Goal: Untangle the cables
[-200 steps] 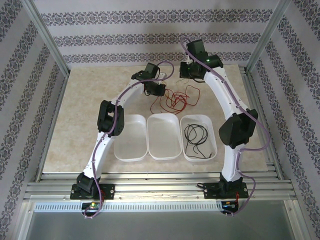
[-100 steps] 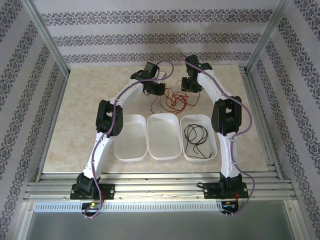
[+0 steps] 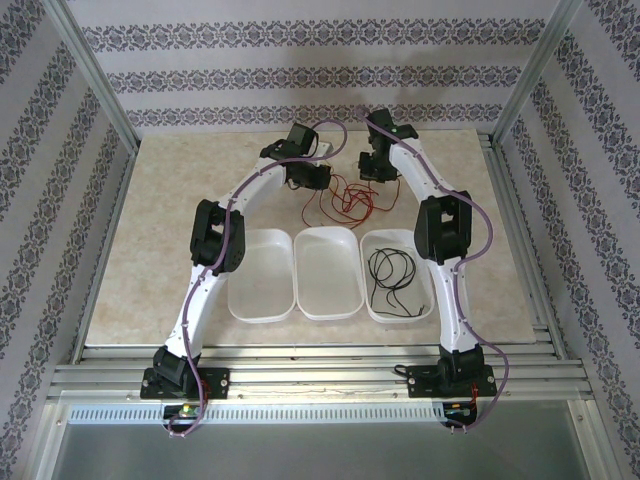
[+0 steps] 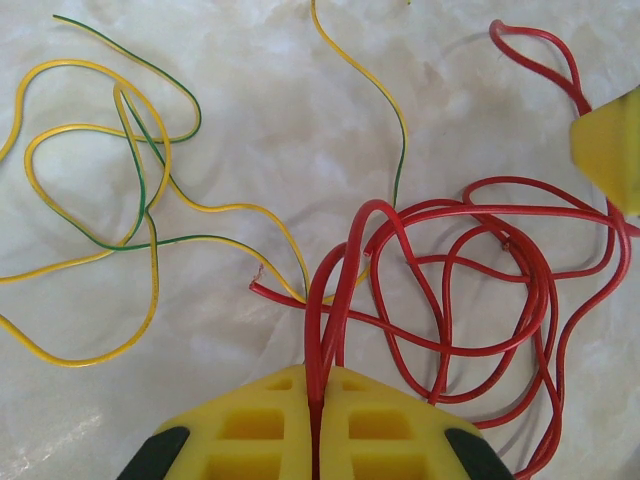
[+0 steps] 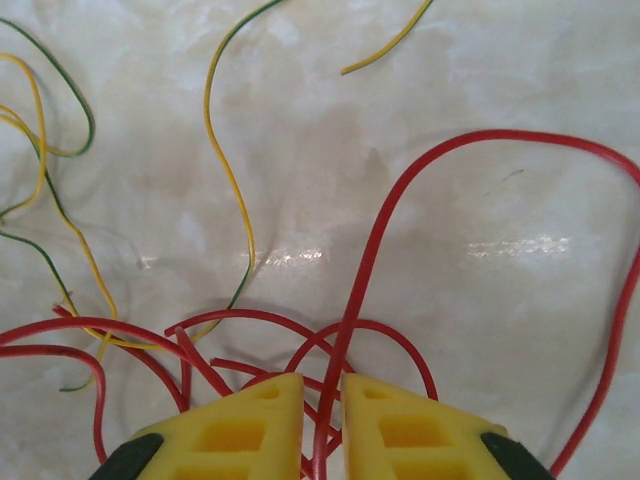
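Plainly, left tool (image 4: 318, 388) tight on the red cable (image 4: 328, 295); right tool (image 5: 322, 385) narrowly apart, red strand (image 5: 367, 260) in its gap.

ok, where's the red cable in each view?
Top external: red cable lies in a loose tangle on the table, beyond the white trays.
Left wrist: loops at centre-right, one strand pinched in the shut left tool.
Right wrist: loops along the bottom, one strand arcing up to the right.
Shared landmark: yellow-green wire, left of the red in both wrist views.
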{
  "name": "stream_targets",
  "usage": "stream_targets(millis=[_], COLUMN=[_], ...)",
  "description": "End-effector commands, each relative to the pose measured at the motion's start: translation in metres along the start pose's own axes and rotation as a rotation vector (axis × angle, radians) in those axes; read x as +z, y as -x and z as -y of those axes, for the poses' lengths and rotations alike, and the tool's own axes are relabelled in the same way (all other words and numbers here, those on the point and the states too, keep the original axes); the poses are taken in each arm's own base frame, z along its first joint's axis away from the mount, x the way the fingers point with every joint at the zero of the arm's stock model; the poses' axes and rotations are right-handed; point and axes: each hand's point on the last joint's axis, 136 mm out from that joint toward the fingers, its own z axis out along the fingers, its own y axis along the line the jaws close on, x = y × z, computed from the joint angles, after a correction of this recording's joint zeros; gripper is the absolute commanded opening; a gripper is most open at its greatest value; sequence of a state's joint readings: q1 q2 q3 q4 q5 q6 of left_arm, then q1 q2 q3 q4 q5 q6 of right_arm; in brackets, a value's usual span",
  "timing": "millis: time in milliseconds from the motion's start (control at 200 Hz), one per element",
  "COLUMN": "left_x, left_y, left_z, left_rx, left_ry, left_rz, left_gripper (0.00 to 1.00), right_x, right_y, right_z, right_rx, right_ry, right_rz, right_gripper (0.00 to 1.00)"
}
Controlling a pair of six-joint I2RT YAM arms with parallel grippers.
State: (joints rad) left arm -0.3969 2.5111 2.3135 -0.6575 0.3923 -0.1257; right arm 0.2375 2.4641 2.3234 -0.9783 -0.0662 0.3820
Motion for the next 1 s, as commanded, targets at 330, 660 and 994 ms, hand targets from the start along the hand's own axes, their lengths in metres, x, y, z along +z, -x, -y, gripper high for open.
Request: stream_targets(millis=[330,660,994], left_x=[-0.021,-0.016,-0.010], left_y=[0.018,0.012,0.007], left_z=[0.005,0.001,-0.003], left_rx=[-0.005,-0.003,-0.005], left_ry=[-0.012,0.000,0.012], left_rz=[0.058,0.042,0.035], left_gripper=[0.00,0.00,0.00], right_x=[-0.050,-0.152,-0.274], right_y=[0.012,0.021,0.019], right_z=[-0.006,-0.037,-0.073], right_rx=[-0.018,-0.104,-0.184], right_ry=[0.023,0.017,0.095], right_rz=[0.075,0.297,0.539], right_gripper=[0.00,0.00,0.00])
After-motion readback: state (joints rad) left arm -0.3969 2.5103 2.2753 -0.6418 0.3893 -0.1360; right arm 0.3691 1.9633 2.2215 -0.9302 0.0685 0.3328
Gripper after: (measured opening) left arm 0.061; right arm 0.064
